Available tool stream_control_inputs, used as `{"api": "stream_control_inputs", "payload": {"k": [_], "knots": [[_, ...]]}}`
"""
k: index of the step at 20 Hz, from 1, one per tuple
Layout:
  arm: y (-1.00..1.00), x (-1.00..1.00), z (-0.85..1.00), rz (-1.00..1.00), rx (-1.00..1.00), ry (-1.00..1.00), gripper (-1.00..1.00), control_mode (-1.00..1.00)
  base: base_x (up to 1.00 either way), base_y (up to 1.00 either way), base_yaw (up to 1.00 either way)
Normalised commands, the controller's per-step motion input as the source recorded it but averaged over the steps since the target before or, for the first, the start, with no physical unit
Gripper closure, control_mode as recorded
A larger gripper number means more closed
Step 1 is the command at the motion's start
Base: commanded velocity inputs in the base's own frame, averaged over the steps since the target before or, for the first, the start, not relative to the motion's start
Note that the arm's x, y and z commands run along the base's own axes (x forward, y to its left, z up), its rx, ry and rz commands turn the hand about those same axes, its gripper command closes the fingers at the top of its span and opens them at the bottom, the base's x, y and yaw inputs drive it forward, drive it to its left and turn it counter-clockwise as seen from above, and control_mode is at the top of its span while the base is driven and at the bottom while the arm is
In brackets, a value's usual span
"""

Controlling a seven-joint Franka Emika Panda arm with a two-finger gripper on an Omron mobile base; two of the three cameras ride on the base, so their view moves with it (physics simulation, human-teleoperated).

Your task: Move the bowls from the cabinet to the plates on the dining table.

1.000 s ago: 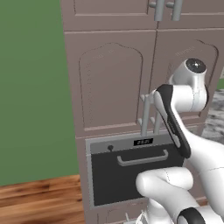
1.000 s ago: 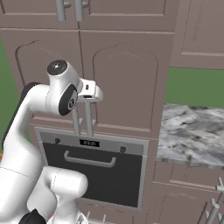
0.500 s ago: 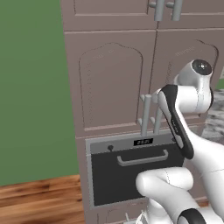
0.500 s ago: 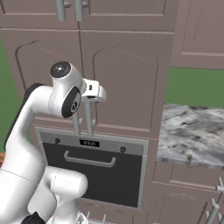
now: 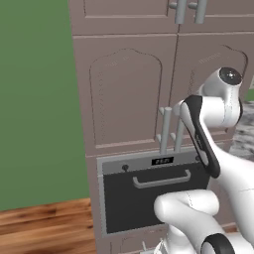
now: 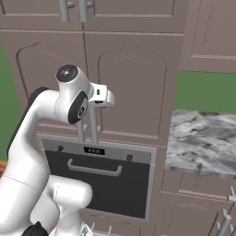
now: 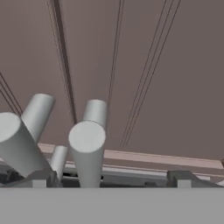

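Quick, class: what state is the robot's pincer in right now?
Pincer: open, holding nothing, its fingers either side of a grey cabinet door handle.

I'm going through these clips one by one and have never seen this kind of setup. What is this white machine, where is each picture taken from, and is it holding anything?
It is a white robot arm on a base that can drive, in a computer-drawn kitchen. Two pictures come from cameras on the base, behind the arm to its left and right. The third comes from a camera on the hand, looking along the gripper.

The arm faces a tall brown cabinet with closed doors, above a dark oven front. The gripper is open, close to the cabinet's grey bar handles, and holds nothing. To the right lies a marble top.
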Motion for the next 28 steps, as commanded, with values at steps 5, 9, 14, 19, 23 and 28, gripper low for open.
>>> {"api": "stream_control_inputs", "payload": {"k": [5, 9, 14, 19, 23, 28], "knots": [[0.00, 0.29, -0.02, 0.00, 0.01, 0.00, -1.00, -1.00, 0.00, 0.00, 0.00], [0.00, 0.36, -0.09, 0.00, 0.00, 0.00, -1.00, -1.00, 0.00, 0.00, 0.00], [0.00, 0.18, -0.22, 0.00, 0.01, 0.00, -1.00, -1.00, 0.00, 0.00, 0.00], [0.00, 0.02, -0.28, 0.00, 0.01, 0.00, -1.00, -1.00, 0.00, 0.00, 0.00], [0.00, 0.14, -0.18, 0.00, 0.00, 0.00, -1.00, -1.00, 0.00, 0.00, 0.00], [0.13, 0.07, -0.32, 0.00, 0.00, 0.00, -1.00, -1.00, 0.00, 0.00, 0.00]]}}
